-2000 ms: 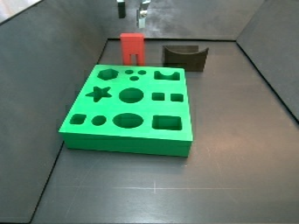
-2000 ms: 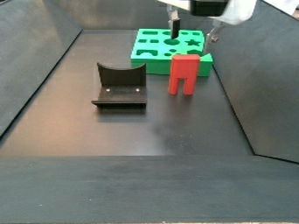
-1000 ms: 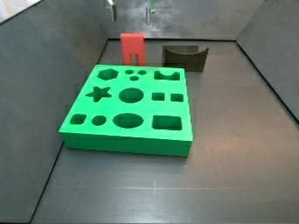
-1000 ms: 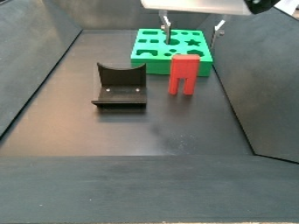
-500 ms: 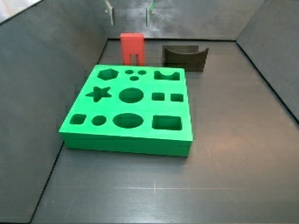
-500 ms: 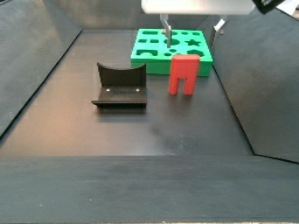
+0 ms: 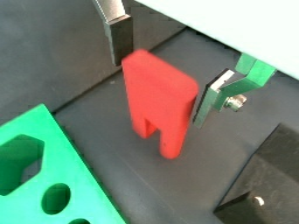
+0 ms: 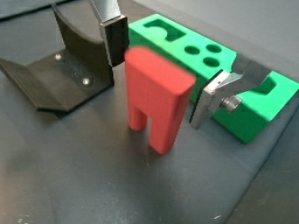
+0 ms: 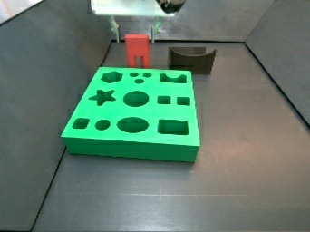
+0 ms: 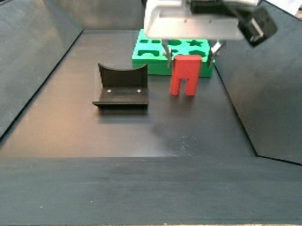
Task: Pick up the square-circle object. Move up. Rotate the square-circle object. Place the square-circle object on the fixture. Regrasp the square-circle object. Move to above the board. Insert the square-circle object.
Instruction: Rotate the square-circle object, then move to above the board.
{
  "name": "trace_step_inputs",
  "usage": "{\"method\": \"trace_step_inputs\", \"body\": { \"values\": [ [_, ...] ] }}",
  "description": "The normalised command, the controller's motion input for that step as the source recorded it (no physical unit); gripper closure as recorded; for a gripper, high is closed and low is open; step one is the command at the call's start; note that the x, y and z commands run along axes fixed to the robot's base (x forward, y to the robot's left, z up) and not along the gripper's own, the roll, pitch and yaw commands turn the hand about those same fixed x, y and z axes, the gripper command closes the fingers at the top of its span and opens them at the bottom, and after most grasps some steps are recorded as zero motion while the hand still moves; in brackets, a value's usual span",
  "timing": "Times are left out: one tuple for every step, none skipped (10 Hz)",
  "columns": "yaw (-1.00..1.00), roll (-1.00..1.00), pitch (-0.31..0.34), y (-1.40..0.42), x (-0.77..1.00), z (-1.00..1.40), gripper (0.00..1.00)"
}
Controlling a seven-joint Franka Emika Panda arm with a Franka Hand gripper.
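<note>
The hand point(image 8: 163, 74) has dropped from above the frame to straddle the red block point(image 8: 156, 96), fingers point(image 8: 114, 39) apart on either side, not touching. The block stands upright on the floor, near the green board point(image 10: 157, 50) and the fixture point(image 10: 119, 86). In both side views the fingers can be seen.

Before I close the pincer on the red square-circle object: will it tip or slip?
The square-circle object stands upright on two narrow legs, tall for its footprint, so an uneven touch could likely tip it. It looks rigid with flat, smooth sides, so the pads should seat flush, though it may slip somewhat. The pincer straddles it, open, fingers apart from both faces.
</note>
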Motion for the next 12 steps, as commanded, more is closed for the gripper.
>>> {"method": "trace_step_inputs", "body": {
  "values": [
    [0.02, 0.14, -0.011, 0.01, 0.04, -0.46, 0.00],
    [0.02, 0.15, -0.007, 0.01, 0.04, -0.37, 0.00],
    [0.01, 0.17, -0.002, 0.01, 0.04, -0.18, 0.00],
    [0.01, 0.17, 0.001, 0.00, 0.00, 0.00, 1.00],
    [0.13, 0.11, 0.192, -0.03, 0.09, 1.00, 1.00],
    [0.13, 0.11, 0.205, -0.03, 0.09, 1.00, 1.00],
    [0.11, 0.10, 0.194, -0.04, 0.08, 1.00, 1.00],
    [0.08, 0.09, 0.169, -0.03, 0.08, 1.00, 1.00],
    [0.06, 0.08, 0.139, -0.03, 0.08, 1.00, 1.00],
    [0.05, 0.06, 0.113, -0.03, 0.08, 1.00, 1.00],
    [0.04, 0.04, 0.104, -0.03, 0.08, 1.00, 1.00],
    [0.04, 0.02, 0.098, -0.03, 0.08, 1.00, 1.00]
  ]
}}
